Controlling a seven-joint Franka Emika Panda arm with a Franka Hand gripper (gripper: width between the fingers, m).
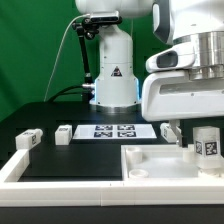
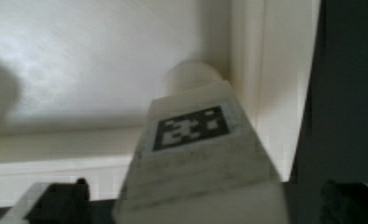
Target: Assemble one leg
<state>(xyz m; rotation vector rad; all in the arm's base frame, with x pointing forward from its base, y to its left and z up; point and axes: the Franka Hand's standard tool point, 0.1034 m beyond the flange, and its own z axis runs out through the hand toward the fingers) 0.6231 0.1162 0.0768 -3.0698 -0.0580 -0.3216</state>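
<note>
White border rail (image 1: 18,165) edges the exterior view's left of the black desk (image 1: 60,112). Next come a spare post (image 1: 27,140), a second post (image 1: 64,133), the marker board (image 1: 113,130) and the square panel (image 1: 150,162). Far right, the leg (image 1: 207,144) stands upright at the panel. The pincer (image 2: 202,196) straddles it, fingers apart with gaps either side.

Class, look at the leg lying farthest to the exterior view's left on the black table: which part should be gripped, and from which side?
Grip the leg around its middle, across its long sides, coming from straight above. It lies low on the table, its top bare, apart from the neighbouring leg, so that looks the clearest approach.
</note>
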